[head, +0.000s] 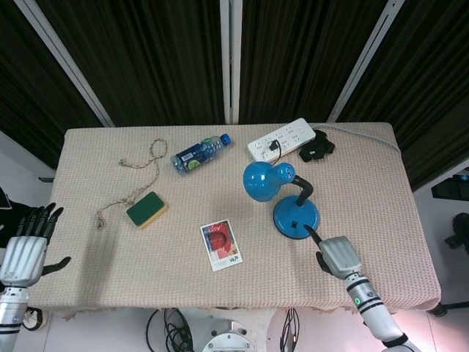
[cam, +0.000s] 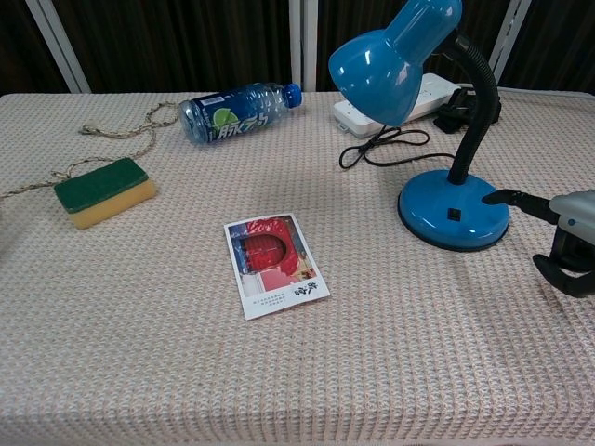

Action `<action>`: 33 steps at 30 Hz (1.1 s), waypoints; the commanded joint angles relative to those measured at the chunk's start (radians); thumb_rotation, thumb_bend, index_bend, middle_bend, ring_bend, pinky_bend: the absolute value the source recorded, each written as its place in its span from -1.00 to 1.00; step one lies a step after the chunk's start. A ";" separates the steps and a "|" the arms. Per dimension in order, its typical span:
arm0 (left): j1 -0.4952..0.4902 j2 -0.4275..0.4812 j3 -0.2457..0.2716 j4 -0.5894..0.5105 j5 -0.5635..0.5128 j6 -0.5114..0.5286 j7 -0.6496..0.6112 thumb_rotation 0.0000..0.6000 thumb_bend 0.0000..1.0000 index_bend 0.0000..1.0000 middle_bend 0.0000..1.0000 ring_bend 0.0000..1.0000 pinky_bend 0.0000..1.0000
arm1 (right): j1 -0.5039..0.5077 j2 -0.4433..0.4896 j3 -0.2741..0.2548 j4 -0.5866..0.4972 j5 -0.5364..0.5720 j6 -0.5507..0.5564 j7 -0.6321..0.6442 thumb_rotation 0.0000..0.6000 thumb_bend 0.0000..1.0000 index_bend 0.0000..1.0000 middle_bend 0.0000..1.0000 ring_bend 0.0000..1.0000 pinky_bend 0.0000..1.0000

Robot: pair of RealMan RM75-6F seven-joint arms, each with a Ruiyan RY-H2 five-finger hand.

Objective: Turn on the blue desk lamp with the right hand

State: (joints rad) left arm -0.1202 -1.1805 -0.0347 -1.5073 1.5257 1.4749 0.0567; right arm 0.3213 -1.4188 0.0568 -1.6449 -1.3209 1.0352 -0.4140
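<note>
The blue desk lamp stands right of centre, its round base [head: 296, 218] [cam: 453, 209] on the cloth and its shade [head: 264, 181] [cam: 395, 60] bent to the left on a black neck. No light shows from the shade. A small black switch [cam: 454, 215] sits on top of the base. My right hand [head: 337, 257] [cam: 569, 232] lies just right of and nearer than the base, holding nothing, with one finger [cam: 516, 198] stretched out so its tip reaches the base's rim; the other fingers are curled in. My left hand [head: 26, 246] hangs at the table's left edge, fingers apart and empty.
A white power strip [head: 281, 139] with the lamp's black cable [cam: 381, 149] and a black adapter [head: 316, 150] lie behind the lamp. A water bottle [head: 199, 152], a green-and-yellow sponge [head: 146, 210], a rope [head: 135, 183] and a photo card [head: 221, 245] lie further left.
</note>
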 commanded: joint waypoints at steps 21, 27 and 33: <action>0.000 0.006 0.002 -0.001 -0.006 -0.003 -0.012 1.00 -1.00 -1.00 -1.00 -1.00 -1.00 | 0.093 -0.046 0.011 -0.001 0.169 -0.063 -0.038 1.00 0.12 -1.00 1.00 0.82 0.68; 0.000 0.008 0.001 -0.006 -0.008 -0.005 -0.013 1.00 -1.00 -1.00 -1.00 -1.00 -1.00 | 0.107 -0.053 -0.006 0.004 0.197 -0.075 -0.052 1.00 0.13 -1.00 1.00 0.82 0.68; 0.000 0.011 0.001 -0.006 -0.008 -0.003 -0.021 1.00 -1.00 -1.00 -1.00 -1.00 -1.00 | 0.111 -0.066 -0.026 0.013 0.205 -0.059 -0.078 1.00 0.12 -1.00 1.00 0.82 0.68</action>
State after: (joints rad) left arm -0.1198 -1.1698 -0.0340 -1.5132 1.5172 1.4716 0.0358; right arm 0.4323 -1.4834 0.0331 -1.6338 -1.1169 0.9743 -0.4897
